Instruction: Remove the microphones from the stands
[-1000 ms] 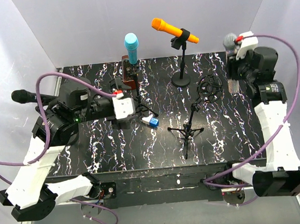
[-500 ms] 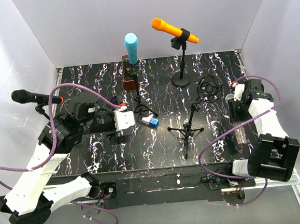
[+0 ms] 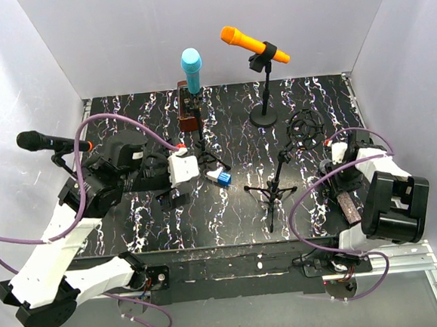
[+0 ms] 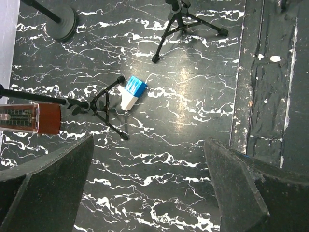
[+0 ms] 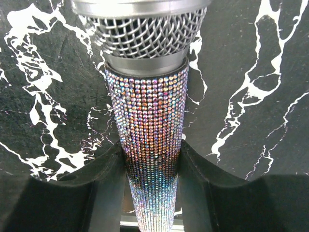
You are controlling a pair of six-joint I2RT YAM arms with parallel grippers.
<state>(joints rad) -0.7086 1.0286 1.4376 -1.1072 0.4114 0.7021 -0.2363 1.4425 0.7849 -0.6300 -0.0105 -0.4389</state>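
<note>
Your right gripper [image 5: 152, 157] is pinching the microphone [image 5: 149, 111]. Both dark fingers [image 5: 104, 179] press on the narrow part of its rhinestone-studded body, just behind the silver mesh head [image 5: 142, 34], which pokes out past the fingertips. The rest of the body runs between the fingers, away from the wrist camera. I can make out no lettering among the studs.

From above, that gripper sits low over the black, white-veined tabletop [image 3: 230, 215], with its arm folded tight behind it. You cannot tell whether the microphone touches the surface. The stand [image 3: 278, 175] is off to the gripper's left, clear of the microphone, and its round shock mount [image 3: 304, 126] is empty.

Your left gripper [image 4: 148, 140] is spread wide with nothing between its fingers — only bare tabletop. Ahead of it, roughly in line with the gap, a small blue-and-white block [image 4: 133, 92] lies just beside a foot of a black tripod [image 4: 104, 111]. Ahead of its left-hand finger sits a brown box [image 4: 29, 118], and the scale on the box's face is too small to read. Further ahead is the empty stand's own tripod.
</note>
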